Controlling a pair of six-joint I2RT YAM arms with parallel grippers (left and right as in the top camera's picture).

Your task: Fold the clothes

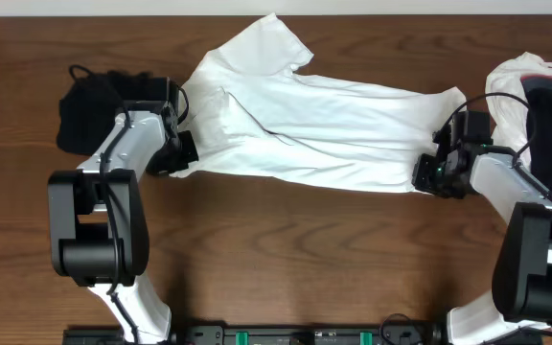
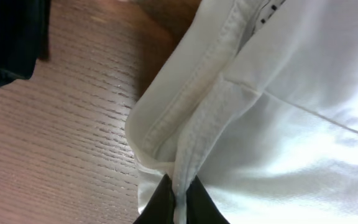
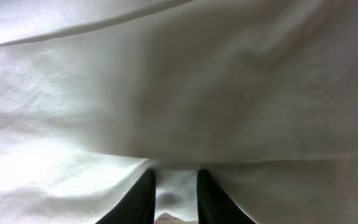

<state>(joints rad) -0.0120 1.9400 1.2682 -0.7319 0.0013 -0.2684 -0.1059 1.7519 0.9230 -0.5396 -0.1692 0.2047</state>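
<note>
Overhead, the table (image 1: 276,259) carries the white T-shirt (image 1: 333,134) stretched crosswise between both arms, with a black garment (image 1: 89,110) beside its left end. The step in hand is tugging the left end straight while the right gripper rests on the other; next, I judge, comes an outward pull and release by the left gripper. The wrist views show the jaws up close: the left gripper (image 2: 179,196) is pressed together on the stitched edge (image 2: 194,124), and the right gripper (image 3: 174,186) rests part open on the cloth.

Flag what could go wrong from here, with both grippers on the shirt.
1. The left gripper pinches only a thin hem of the shirt, so it may slip under tension.
2. The right gripper works beside the pile, and lifting could snag it.
</note>
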